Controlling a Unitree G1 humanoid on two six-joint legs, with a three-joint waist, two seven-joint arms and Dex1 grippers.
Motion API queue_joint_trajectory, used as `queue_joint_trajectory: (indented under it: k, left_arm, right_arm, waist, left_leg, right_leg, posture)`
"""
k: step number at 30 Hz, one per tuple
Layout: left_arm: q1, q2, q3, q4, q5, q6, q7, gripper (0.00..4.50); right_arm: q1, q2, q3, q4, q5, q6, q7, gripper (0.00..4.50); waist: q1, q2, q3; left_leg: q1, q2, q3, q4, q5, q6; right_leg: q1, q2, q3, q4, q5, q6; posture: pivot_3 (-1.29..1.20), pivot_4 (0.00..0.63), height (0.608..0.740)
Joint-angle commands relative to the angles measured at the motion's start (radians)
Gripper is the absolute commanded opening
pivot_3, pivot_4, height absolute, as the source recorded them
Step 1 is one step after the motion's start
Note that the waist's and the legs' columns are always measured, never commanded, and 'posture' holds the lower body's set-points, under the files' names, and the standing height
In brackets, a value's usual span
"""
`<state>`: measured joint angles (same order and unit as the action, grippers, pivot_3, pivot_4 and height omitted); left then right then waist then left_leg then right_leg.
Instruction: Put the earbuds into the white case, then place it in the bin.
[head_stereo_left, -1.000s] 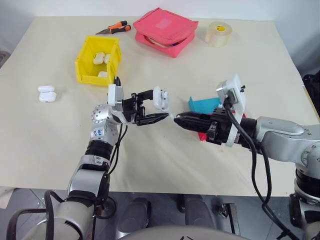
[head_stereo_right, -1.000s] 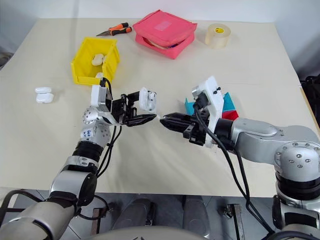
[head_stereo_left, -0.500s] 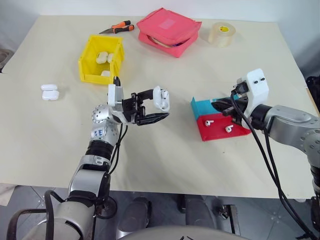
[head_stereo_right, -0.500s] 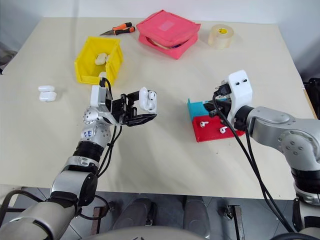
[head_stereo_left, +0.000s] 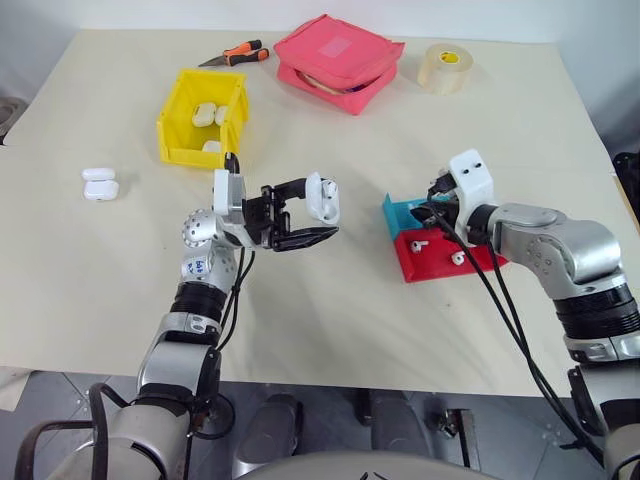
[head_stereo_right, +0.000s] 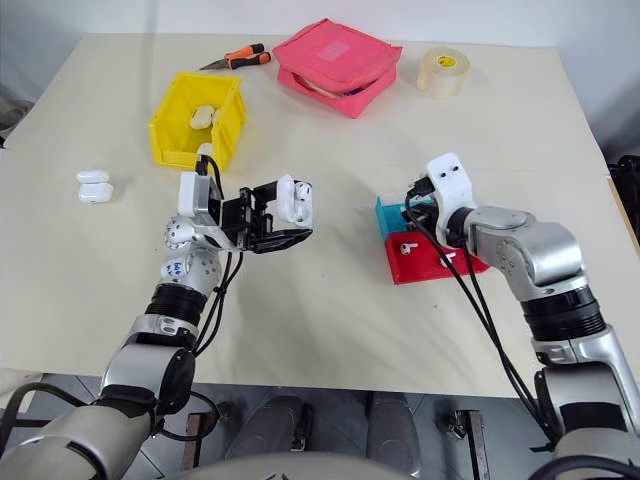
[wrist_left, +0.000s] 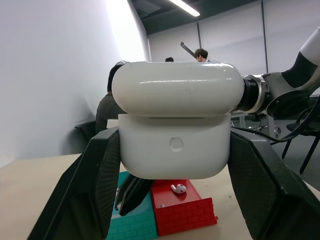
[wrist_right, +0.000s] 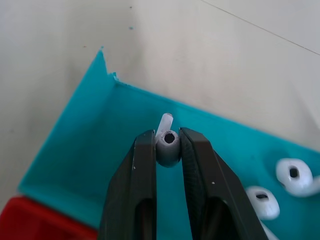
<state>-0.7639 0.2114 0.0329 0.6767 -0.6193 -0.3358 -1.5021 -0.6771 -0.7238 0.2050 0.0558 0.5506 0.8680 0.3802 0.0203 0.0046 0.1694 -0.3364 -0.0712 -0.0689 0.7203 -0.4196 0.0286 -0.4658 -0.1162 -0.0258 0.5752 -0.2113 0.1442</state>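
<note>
Fingers of my right hand (wrist_right: 169, 150) pinch one earbud (wrist_right: 168, 146) over the teal tray (wrist_right: 90, 165), its stem showing. At middle frame, my left hand (head_stereo_left: 310, 218) squeezes the white case (head_stereo_left: 322, 198). Its lid is up. The bin (head_stereo_left: 178, 120) sits upper left.

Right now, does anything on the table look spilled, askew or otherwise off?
Nothing stands out. The left gripper holds the case with its lid open, and the right gripper pinches an earbud over the teal tray.
</note>
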Motion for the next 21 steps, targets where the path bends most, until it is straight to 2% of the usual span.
queue_joint_trajectory:
  k: [1,3,10,21]
  left_arm:
    - [0.009,0.004,0.015,-0.040,0.004,-0.004,-0.073,2.79]
    - [0.011,0.004,0.016,-0.042,0.004,-0.005,-0.071,2.79]
    - [0.011,0.001,0.016,-0.042,0.005,-0.005,-0.069,2.79]
    - [-0.004,0.002,0.020,-0.025,0.008,-0.009,-0.071,2.79]
  right_arm:
    - [-0.020,0.002,0.010,0.006,-0.083,-0.032,0.055,0.77]
    - [-0.020,0.008,0.002,-0.004,-0.104,-0.031,0.075,1.31]
    - [-0.011,-0.009,0.001,-0.058,-0.178,-0.021,0.149,3.65]
    - [-0.057,-0.078,-0.013,-0.111,-0.288,-0.048,0.255,3.65]
  waist:
    - [-0.001,0.000,0.000]
    - [-0.001,0.000,0.000]
    - [-0.002,0.000,0.000]
    - [-0.003,0.000,0.000]
  left_leg:
    - [0.000,0.000,0.000,0.000,0.000,0.000]
    - [0.000,0.000,0.000,0.000,0.000,0.000]
    - [0.000,0.000,0.000,0.000,0.000,0.000]
    - [0.000,0.000,0.000,0.000,0.000,0.000]
  right_leg:
    - [0.000,0.000,0.000,0.000,0.000,0.000]
    - [0.000,0.000,0.000,0.000,0.000,0.000]
    - [0.000,0.000,0.000,0.000,0.000,0.000]
    - [0.000,0.000,0.000,0.000,0.000,0.000]
  posture:
    - [0.00,0.150,0.740]
    - [0.00,0.150,0.740]
    - [0.00,0.150,0.740]
    - [0.00,0.150,0.740]
